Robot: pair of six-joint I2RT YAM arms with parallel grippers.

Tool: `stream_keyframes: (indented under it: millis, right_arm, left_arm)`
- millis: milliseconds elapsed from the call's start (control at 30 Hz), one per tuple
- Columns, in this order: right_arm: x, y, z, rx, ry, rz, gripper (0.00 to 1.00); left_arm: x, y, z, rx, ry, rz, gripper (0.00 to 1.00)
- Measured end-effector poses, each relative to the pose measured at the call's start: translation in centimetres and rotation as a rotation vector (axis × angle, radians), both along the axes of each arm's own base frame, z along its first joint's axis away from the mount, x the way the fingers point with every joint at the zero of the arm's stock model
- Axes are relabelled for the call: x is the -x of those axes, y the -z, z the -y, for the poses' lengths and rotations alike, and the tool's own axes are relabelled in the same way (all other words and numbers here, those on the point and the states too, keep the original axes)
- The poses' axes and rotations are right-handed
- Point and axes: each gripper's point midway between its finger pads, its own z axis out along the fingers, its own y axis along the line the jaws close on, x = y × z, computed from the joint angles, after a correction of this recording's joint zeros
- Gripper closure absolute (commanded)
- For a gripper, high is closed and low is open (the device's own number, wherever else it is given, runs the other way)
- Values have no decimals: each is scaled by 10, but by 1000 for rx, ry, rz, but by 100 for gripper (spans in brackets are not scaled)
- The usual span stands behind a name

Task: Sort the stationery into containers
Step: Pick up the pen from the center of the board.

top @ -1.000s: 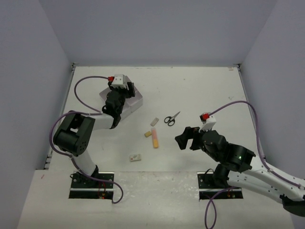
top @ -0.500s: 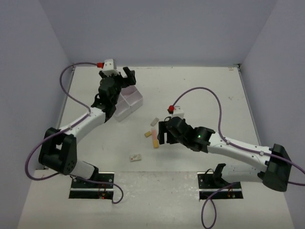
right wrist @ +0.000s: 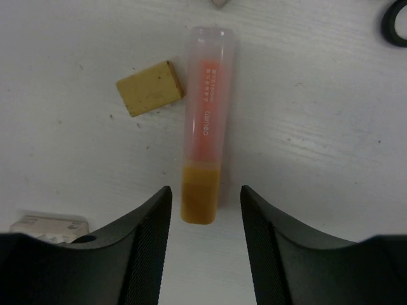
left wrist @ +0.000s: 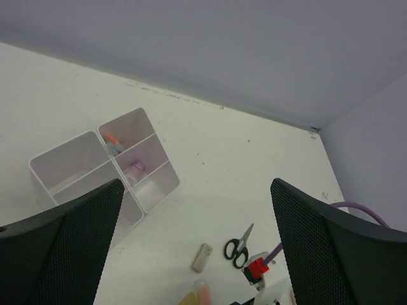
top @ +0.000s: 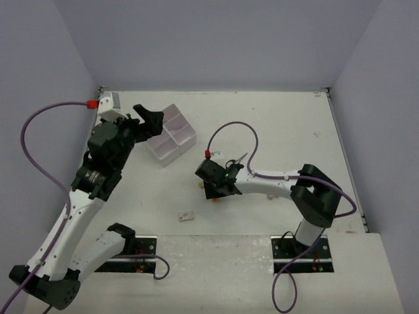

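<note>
Jaws of the right gripper [right wrist: 205,216] are standing apart, straddling the yellow end of the orange highlighter [right wrist: 206,127] without touching it. Beige eraser [right wrist: 151,88] is lying at its ten o'clock. Left gripper [left wrist: 196,210] is gaping wide near the bins [left wrist: 63,166].

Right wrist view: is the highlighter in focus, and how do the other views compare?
Right wrist: orange highlighter sharp, its print visible; gripper fingers dark, softer-edged. Left wrist: bins clear, evenly lit. Top external: even light, no glare.

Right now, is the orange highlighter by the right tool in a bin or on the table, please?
On the table: the highlighter lies beside the beige eraser, straddled by the right tool.
</note>
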Motion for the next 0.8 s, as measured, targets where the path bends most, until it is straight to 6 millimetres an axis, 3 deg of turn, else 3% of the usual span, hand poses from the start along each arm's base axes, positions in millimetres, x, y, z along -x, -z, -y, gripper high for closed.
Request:
stream_keyframes:
  millis: [33, 233, 300, 433, 533, 633, 700, 800]
  right_arm:
    - [1, 6, 0, 13, -2, -14, 55]
    - [5, 22, 1, 35, 6, -51, 85]
    - [6, 22, 1, 33, 14, -52, 92]
    - [7, 14, 6, 34, 29, -48, 94]
    - [10, -13, 18, 7, 41, -6, 94]
    - [12, -63, 28, -89, 51, 76, 95]
    - [11, -98, 32, -178, 51, 143, 97]
    - [16, -132, 42, -282, 39, 214, 98]
  left_arm:
    - [8, -2, -3, -2, 4, 4, 0]
    - [29, -1, -8, -31, 30, 5, 0]
    - [27, 12, -3, -49, 54, -22, 0]
    - [20, 60, 15, -84, 140, -143, 0]
    - [18, 96, 36, -80, 242, -237, 0]
    - [25, 116, 56, -34, 348, -277, 0]
    - [29, 113, 74, 37, 438, -253, 0]
    - [36, 100, 105, 153, 586, -182, 0]
